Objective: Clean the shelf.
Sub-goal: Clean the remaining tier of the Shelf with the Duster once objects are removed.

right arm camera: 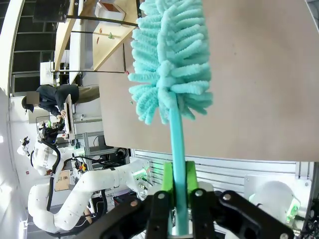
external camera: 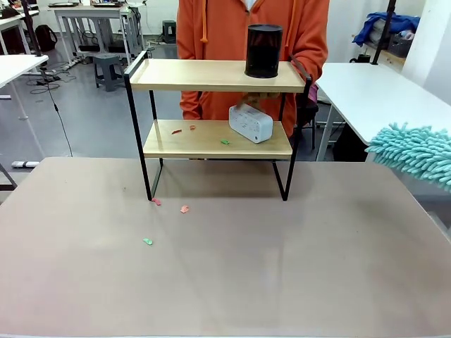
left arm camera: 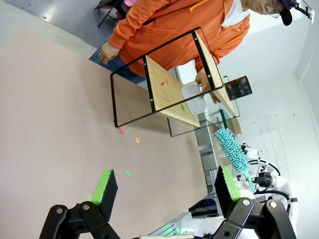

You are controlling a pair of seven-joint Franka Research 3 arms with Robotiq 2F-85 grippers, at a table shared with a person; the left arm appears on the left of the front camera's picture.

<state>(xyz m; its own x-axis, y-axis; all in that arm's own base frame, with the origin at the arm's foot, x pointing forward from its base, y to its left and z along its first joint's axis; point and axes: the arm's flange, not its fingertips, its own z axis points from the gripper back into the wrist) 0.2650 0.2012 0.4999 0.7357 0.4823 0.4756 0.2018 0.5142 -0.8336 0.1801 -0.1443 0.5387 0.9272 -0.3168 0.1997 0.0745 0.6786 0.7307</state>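
- We judge the cleaning barely begun: the shelf (external camera: 197, 75) stands at the far edge of the table (external camera: 317, 267), in front of a person, and red and green scraps (external camera: 192, 127) lie on its lower board.
- Loose bits (external camera: 184, 209) also lie on the table near the shelf's left feet.
- Our right gripper (right arm camera: 179, 199) is clamped on the handle of a teal duster (external camera: 412, 151), which is well apart from the shelf.
- Our left gripper (left arm camera: 164, 188) has its jaws apart and holds nothing.
- The top board bears a black cylinder (external camera: 263, 51); we cannot tell what it holds.
- The lower board carries a white box (external camera: 251, 123), closed as far as we see, with the person's hand (left arm camera: 200, 79) at it.
- Left, in our judgement: sweeping the lower board around that box.
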